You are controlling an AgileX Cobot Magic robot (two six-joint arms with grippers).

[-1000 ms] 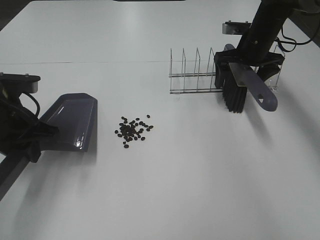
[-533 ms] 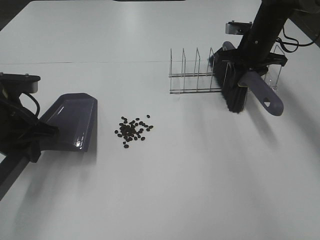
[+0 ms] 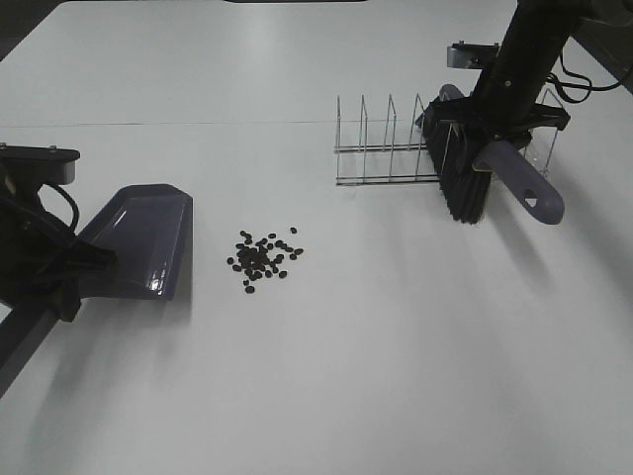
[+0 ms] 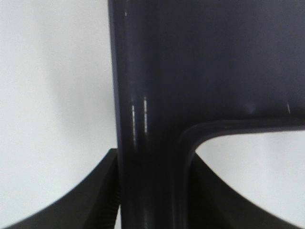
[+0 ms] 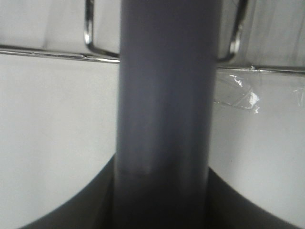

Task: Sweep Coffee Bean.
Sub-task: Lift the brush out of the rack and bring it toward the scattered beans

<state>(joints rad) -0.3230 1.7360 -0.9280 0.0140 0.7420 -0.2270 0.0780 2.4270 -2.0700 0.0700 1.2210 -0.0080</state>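
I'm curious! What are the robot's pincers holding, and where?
Left pincer: the purple-grey plastic dustpan, by its handle. Right pincer: the purple black-bristled brush, by its handle.

The coffee bean [image 3: 262,257] is brown-black, the dustpan [image 3: 143,242] purple-grey, the table [image 3: 396,346] white.

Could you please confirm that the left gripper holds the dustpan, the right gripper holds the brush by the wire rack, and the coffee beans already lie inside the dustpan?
Not quite: the coffee beans are not inside the dustpan; they lie in a loose pile on the table, clear of its open edge, as the exterior high view shows. The rest stands.
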